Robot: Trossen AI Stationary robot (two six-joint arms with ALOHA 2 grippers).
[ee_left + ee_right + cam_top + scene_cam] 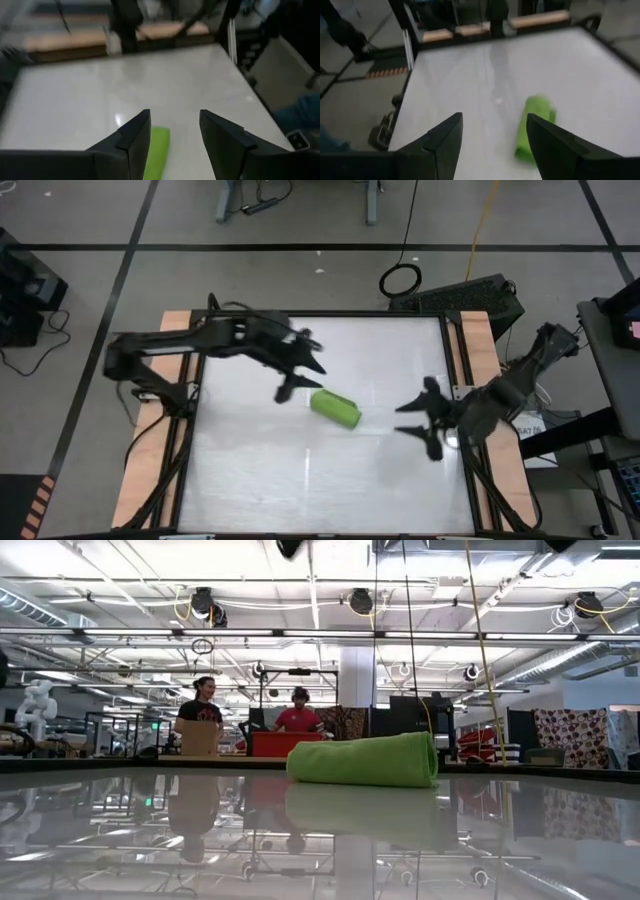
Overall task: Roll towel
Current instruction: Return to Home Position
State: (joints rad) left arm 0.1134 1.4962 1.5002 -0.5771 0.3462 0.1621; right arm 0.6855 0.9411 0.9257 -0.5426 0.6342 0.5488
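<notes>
The lime-green towel (335, 407) lies rolled into a short thick cylinder on the white table, resting on its side near the middle; it also shows in the low view (364, 760), the left wrist view (156, 155) and the right wrist view (534, 127). My left gripper (303, 374) hangs open above the table, just left of and beyond the roll, touching nothing. My right gripper (425, 418) stands open, raised, toward the table's right edge, well clear of the roll.
Wooden strips and dark frame rails border the table at left (150, 480) and right (480, 350). Bare white tabletop (300, 480) spreads in front of the roll. In the low view, two people (200, 705) stand in the room behind the table.
</notes>
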